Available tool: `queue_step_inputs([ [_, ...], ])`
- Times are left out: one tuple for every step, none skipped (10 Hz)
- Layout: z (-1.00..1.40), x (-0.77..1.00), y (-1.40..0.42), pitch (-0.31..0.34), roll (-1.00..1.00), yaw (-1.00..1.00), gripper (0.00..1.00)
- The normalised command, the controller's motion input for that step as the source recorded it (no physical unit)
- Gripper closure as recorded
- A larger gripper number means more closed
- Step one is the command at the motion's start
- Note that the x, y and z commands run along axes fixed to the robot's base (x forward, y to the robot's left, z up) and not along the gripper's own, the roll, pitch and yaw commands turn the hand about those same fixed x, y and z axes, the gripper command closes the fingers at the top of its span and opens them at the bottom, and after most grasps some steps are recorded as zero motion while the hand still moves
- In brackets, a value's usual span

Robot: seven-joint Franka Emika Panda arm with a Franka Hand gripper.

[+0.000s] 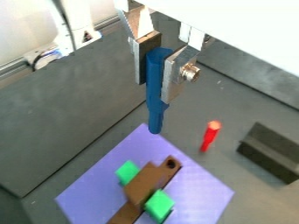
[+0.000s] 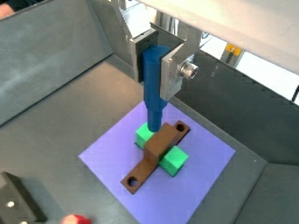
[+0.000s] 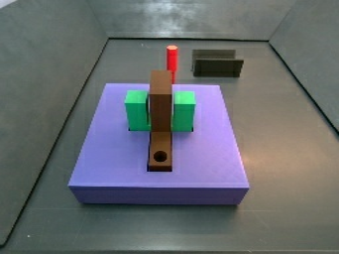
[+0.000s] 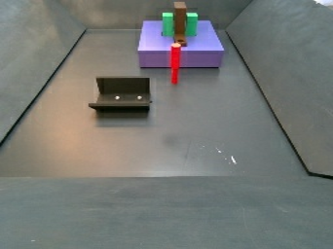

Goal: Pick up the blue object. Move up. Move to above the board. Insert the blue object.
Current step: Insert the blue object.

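In both wrist views my gripper [image 1: 160,74] [image 2: 162,66] is shut on the blue object [image 1: 156,87] [image 2: 153,87]. This slim peg hangs upright between the silver fingers, its lower end well above the floor. Below lies the lavender board [image 1: 198,188] [image 2: 114,149] [image 3: 199,149] [image 4: 202,53]. It carries a brown strip [image 1: 149,182] [image 2: 158,157] [image 3: 162,119] with a round hole [image 3: 162,157] and two green blocks [image 3: 137,109] [image 3: 184,109]. The peg's tip appears over the board's edge near the strip's end. Neither side view shows the gripper or the peg.
A red peg [image 1: 211,136] [image 3: 171,58] [image 4: 176,63] stands upright on the grey floor just off the board. A small dark grey bracket [image 1: 271,149] [image 2: 21,201] [image 3: 217,64] [image 4: 121,94] sits beyond it. Sloping grey walls enclose the floor.
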Motion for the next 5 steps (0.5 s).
queue_step_inputs([
  [-0.4, -0.03, -1.0, 0.0, 0.05, 0.0, 1.0],
  [-0.49, 0.0, -1.0, 0.0, 0.12, 0.0, 1.0],
  [-0.55, 0.0, -1.0, -0.006, 0.16, 0.0, 1.0],
  [-0.61, 0.0, -1.0, -0.03, 0.2, 0.0, 1.0],
  [-0.59, -0.06, -0.96, -0.049, 0.14, 0.01, 1.0],
])
